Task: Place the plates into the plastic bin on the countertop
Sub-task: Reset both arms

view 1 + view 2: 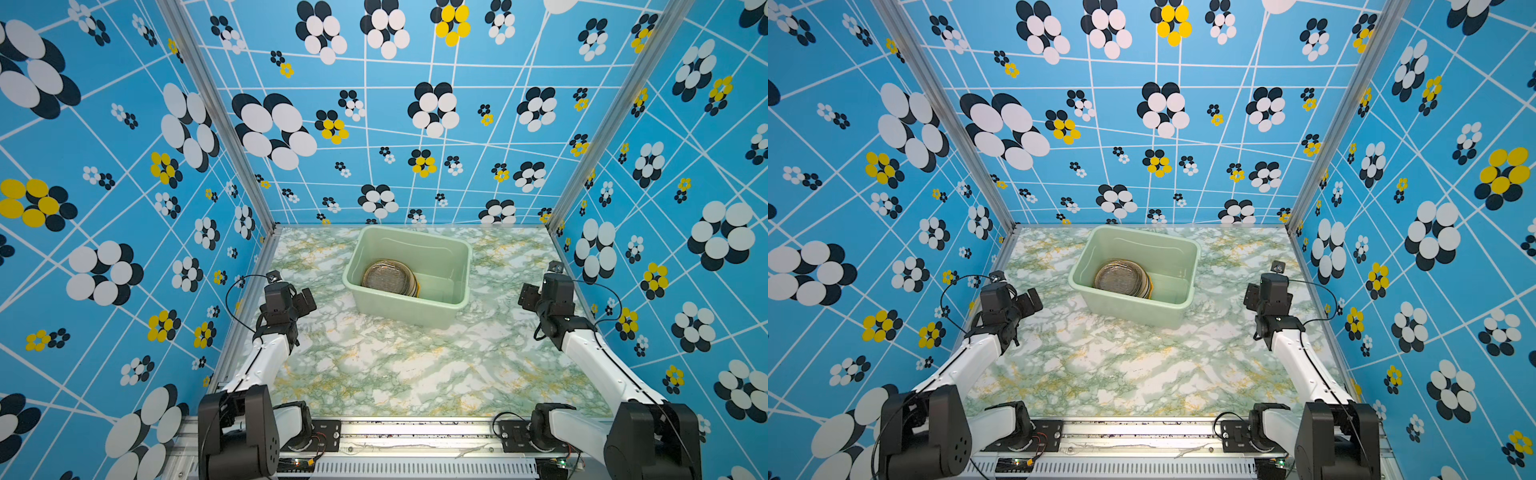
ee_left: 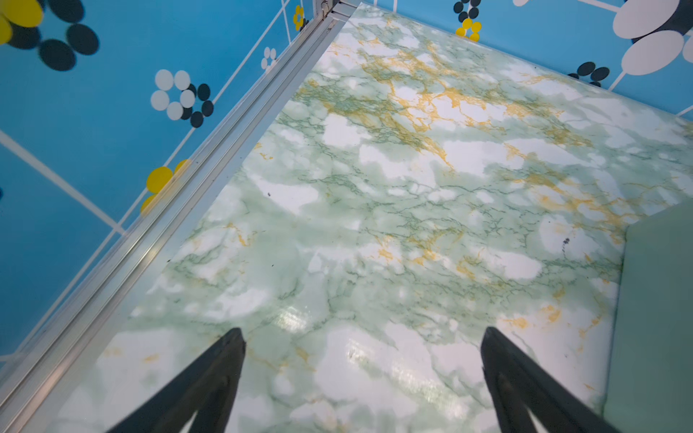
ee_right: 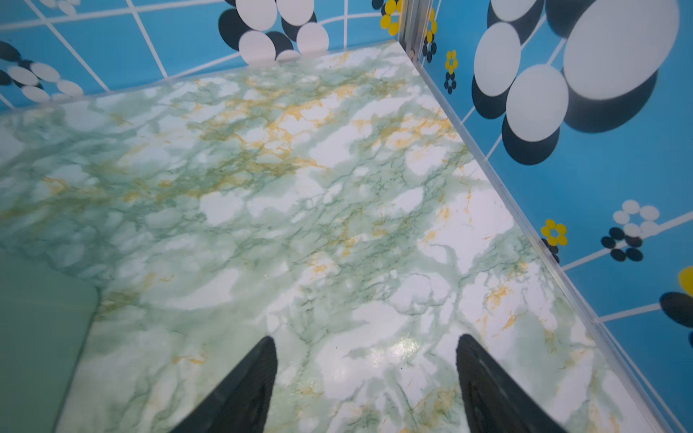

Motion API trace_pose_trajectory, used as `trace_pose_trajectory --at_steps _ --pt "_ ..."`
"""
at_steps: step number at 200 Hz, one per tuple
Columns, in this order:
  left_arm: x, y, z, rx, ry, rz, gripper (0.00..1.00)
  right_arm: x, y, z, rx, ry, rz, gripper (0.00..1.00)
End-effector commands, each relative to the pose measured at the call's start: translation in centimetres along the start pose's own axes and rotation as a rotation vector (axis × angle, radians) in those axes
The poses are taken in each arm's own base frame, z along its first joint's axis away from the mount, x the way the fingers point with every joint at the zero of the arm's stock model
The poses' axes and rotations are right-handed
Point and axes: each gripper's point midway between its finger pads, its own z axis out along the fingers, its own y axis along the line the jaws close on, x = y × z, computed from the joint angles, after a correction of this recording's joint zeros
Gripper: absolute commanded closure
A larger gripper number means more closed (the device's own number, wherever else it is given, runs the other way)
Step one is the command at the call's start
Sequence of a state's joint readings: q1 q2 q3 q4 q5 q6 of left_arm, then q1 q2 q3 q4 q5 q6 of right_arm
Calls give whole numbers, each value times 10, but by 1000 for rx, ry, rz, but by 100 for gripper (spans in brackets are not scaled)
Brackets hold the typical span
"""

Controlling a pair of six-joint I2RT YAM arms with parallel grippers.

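Enclosure: three blue walls (image 1: pixel 415 124) printed with white lines and black, white and yellow flowers.

Countertop (image 1: pixel 395 365): marble pattern with green and yellow veins, and an aluminium frame (image 1: pixel 249 316) along its edges. No plate lies on the open surface in either top view.

Plastic bin (image 1: pixel 453 249): pale mint green. It stands at the far middle of the countertop, close to the back wall and turned slightly askew. Both top views show it (image 1: pixel 1183 245). One corner of it shows at the edge of the left wrist view (image 2: pixel 660 318) and of the right wrist view (image 3: pixel 37 337).

Arms: both are drawn back to the sides, one either side of the bin and well apart from it.

Plates (image 1: pixel 388 276): stacked inside the bin in its left half, against the near-left wall (image 1: pixel 1121 278). The top plate looks clear and ribbed, and a yellow edge shows beneath it. I cannot count the plates or tell whether the stack lies flat.

Left gripper (image 2: pixel 362 331): fingers spread wide with only bare countertop between them, so it is released and holds nothing. In a top view it sits beside the left frame (image 1: pixel 305 301).

Right gripper (image 3: pixel 365 337): fingers apart and empty over bare marble, near the right wall (image 1: pixel 528 297).
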State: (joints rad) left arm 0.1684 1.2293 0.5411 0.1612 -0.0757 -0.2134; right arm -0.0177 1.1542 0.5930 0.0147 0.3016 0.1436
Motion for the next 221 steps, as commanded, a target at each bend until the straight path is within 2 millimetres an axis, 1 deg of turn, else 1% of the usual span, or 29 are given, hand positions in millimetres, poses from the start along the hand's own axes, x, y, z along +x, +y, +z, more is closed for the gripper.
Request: trace_pose_trajectory --at_steps 1,14,33,43,49,58,72,83,95,97,101,102,106,110,114,118,129,139,221 --pt "-20 -15 14 91 -122 5 1 -30 5 11 -16 -192 38 23" --pt "-18 -19 23 113 -136 3 1 -22 16 22 -68 -198 13 24" --pt "-14 -19 35 118 -143 -23 1 -16 24 34 -95 -197 6 24" --pt "-12 -25 39 148 -152 -17 1 -11 32 38 -135 -189 -9 25" --pt "-10 -28 41 160 -126 -6 1 -10 37 38 -165 -196 -22 25" --pt "-11 -36 41 163 -132 27 1 -6 44 39 -200 -207 -35 26" --pt "-10 -52 35 205 -160 95 1 -1 47 40 -224 -227 -22 25" --pt "-7 -66 28 246 -196 153 1 1 54 40 -264 -245 -40 24" --pt "0 -77 22 272 -235 208 1 7 58 47 -274 -239 -53 25" --pt "0 -77 22 272 -241 214 1 9 58 49 -274 -234 -54 24" --pt "2 -79 21 273 -253 225 1 11 59 52 -273 -230 -56 16" --pt "4 -79 22 271 -253 228 1 11 59 53 -275 -234 -56 15" --pt "5 -80 22 271 -265 234 1 10 60 53 -275 -251 -54 3" --pt "9 -80 24 270 -265 239 1 10 59 52 -275 -259 -51 1" --pt "12 -80 26 271 -268 245 1 10 59 52 -273 -257 -51 1" --pt "10 -81 27 269 -286 248 1 10 60 52 -275 -252 -55 1" --pt "15 -80 30 249 -241 250 1 12 59 52 -271 -237 -57 1" --pt "12 -81 29 239 -263 258 1 11 59 52 -272 -243 -56 1" --pt "12 -81 29 234 -259 258 1 12 60 53 -273 -237 -59 1"
